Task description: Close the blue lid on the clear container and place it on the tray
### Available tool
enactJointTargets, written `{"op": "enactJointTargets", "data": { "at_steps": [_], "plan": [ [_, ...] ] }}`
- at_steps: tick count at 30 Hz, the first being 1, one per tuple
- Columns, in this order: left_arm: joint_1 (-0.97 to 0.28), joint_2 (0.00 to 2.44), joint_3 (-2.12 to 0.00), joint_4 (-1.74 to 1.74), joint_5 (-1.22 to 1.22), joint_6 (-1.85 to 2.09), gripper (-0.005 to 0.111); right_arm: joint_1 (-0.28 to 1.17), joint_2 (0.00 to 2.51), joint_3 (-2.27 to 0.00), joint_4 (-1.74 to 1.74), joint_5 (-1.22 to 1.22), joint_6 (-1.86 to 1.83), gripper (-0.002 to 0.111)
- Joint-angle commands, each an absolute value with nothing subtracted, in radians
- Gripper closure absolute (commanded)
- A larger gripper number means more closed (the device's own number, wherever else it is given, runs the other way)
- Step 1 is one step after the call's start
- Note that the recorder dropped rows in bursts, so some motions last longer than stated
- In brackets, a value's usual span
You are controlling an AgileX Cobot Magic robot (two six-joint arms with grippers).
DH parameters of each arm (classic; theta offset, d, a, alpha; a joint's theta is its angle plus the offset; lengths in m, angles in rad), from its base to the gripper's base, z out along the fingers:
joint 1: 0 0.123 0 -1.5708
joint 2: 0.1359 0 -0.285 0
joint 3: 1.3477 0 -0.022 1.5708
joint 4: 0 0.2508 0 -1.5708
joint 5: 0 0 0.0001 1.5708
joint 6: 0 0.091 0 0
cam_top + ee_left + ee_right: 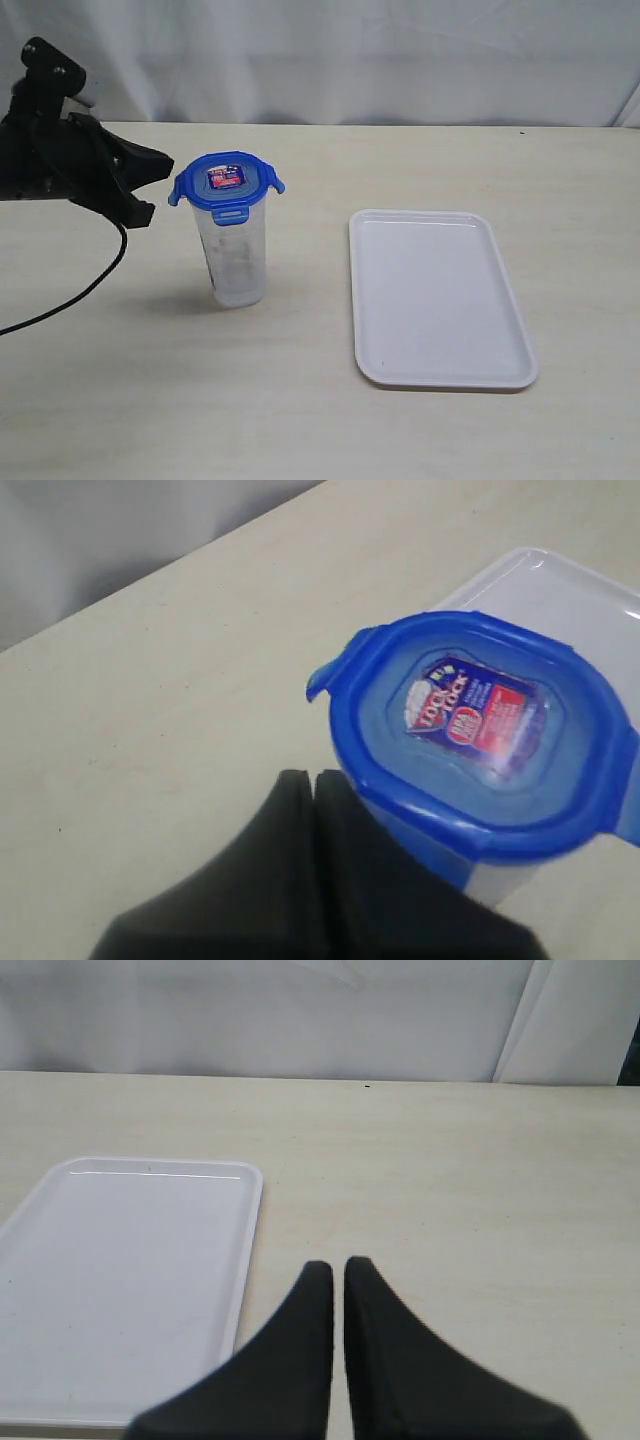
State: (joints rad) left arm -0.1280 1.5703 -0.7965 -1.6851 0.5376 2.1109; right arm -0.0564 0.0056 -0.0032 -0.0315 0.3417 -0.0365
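Observation:
The clear container (238, 262) stands upright on the table, left of centre. The blue lid (228, 182) sits on top of it, and two side flaps stick outward. In the left wrist view the lid (470, 730) shows its red-and-blue label, with one flap (322, 680) raised. My left gripper (165, 162) is shut and empty, just left of the lid at rim height; its tips (313, 775) are close against the lid's edge, and I cannot tell if they touch. The white tray (435, 295) lies empty to the right. My right gripper (338, 1263) is shut, empty, beside the tray (120, 1280).
The pale table runs back to a white curtain. A black cable (90, 290) hangs from the left arm onto the table at the left. A strip of bare table lies between container and tray.

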Motion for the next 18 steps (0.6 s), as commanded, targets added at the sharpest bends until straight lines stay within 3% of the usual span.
{"op": "enactJointTargets", "data": {
  "at_steps": [1, 18],
  "plan": [
    [-0.128, 1.650, -0.856, -1.705, 0.535, 2.143, 0.107, -0.055, 0.000, 0.000, -0.031, 0.342, -0.037, 0.104],
    [-0.127, 1.671, -0.868, -1.657, 0.563, 2.143, 0.107, -0.055, 0.000, 0.000, -0.031, 0.342, -0.037, 0.104]
  ]
}}
